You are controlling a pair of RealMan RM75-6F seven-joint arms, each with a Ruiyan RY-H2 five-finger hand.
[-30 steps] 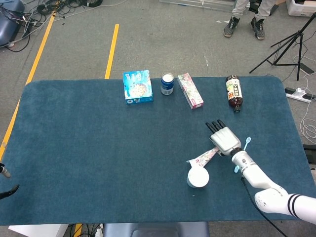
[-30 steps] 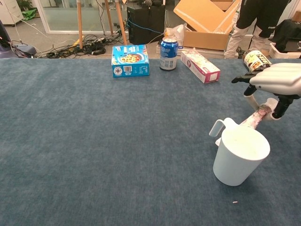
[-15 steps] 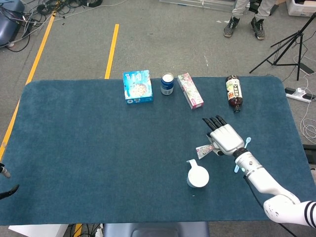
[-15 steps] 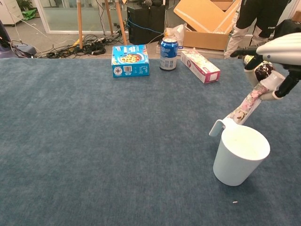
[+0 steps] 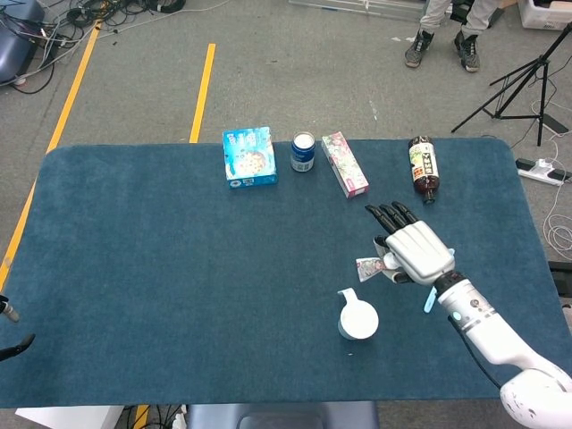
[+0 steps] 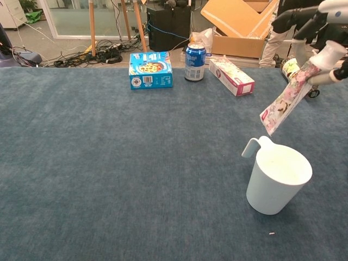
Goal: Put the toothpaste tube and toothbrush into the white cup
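While pinched in the right robot hand (image 5: pixel 416 252), toothpaste tube (image 6: pixel 287 100) hangs tilted — above white cup (image 6: pixel 276 179).

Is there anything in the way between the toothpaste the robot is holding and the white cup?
No, nothing visible is in the way. The right hand holds the toothpaste tube tilted in the air, its flat end pointing down above the white cup. The cup's mouth is open, with only air between them.

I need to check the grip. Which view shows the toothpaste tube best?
The chest view: the toothpaste tube hangs tilted in full length from the right hand. In the head view the hand hides all but its end.
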